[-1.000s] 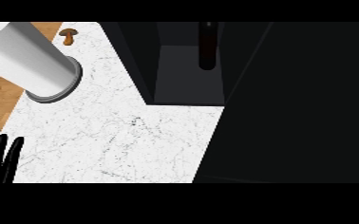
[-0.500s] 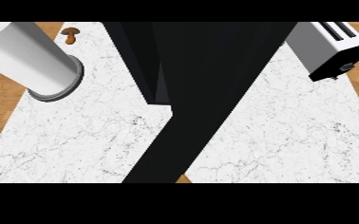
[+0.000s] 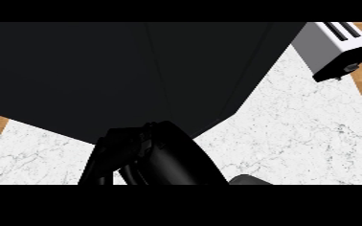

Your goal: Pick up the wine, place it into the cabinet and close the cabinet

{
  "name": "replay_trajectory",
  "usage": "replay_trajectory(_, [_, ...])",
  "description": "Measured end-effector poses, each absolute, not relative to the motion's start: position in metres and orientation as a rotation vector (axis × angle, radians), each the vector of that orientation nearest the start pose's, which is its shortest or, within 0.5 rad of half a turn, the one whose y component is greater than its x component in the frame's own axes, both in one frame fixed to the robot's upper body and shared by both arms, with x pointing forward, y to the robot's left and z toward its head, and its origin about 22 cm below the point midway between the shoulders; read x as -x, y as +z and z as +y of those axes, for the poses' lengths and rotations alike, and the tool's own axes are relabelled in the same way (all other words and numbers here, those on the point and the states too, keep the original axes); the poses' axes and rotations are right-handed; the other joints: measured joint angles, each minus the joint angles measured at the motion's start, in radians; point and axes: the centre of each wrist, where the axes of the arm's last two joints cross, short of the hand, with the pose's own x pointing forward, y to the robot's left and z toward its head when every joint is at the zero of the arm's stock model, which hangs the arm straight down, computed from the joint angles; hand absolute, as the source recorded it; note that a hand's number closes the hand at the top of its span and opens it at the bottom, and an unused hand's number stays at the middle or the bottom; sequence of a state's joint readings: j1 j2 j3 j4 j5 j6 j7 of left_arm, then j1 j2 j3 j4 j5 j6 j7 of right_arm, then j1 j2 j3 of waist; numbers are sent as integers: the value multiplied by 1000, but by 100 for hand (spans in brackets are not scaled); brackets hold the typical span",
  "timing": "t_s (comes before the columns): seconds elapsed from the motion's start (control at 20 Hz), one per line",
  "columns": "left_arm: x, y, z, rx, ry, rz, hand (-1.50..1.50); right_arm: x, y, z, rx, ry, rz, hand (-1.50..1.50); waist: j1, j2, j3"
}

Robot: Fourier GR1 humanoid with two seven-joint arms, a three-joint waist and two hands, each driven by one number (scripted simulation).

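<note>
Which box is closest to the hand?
The big black cabinet, just above the hand. The toaster is the small silver one with slots, far off at the counter's top right.

One black hand (image 3: 145, 155) rises from the lower edge, fingers (image 3: 113, 146) bent forward, nothing visibly held.

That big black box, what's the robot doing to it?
The big black box is the cabinet, and it fills most of the head view. A black robot hand comes up from the bottom edge and reaches its lower edge; whether it touches can't be told. The wine can't be seen, and I can't tell if the door is fully shut. A toaster sits at the far right on the white counter.
</note>
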State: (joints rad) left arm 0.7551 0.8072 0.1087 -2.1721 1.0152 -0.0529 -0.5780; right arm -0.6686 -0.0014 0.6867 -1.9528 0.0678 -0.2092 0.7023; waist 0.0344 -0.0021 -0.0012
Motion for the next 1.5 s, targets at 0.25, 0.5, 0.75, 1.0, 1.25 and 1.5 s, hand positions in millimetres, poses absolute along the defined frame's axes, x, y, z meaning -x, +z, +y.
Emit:
replay_trajectory(0.25, [-92, 114, 364, 218, 190, -1942, -150, -243, 217, -16, -319, 742, -1797, 150, 0, 3, 0])
replay_trajectory(0.5, [-92, 117, 364, 231, 169, -1917, -150, -287, 227, -16, -245, 722, -1810, 150, -6, 5, 0])
replay_trajectory(0.75, [-102, 118, 348, 258, 160, -1888, -150, -317, 222, -24, -209, 719, -1830, 150, -18, 1, 0])
replay_trajectory(1.0, [-113, 111, 332, 281, 157, -1871, -150, -332, 217, -25, -265, 767, -1836, 150, -17, -13, -8])
replay_trajectory(1.25, [-124, 110, 318, 293, 162, -1865, -150, -341, 210, -28, -277, 806, -1878, 150, -14, -22, -15])
replay_trajectory(1.5, [-131, 105, 311, 293, 172, -1866, -150, -348, 208, -31, -298, 835, -1893, 150, -10, -24, -21])
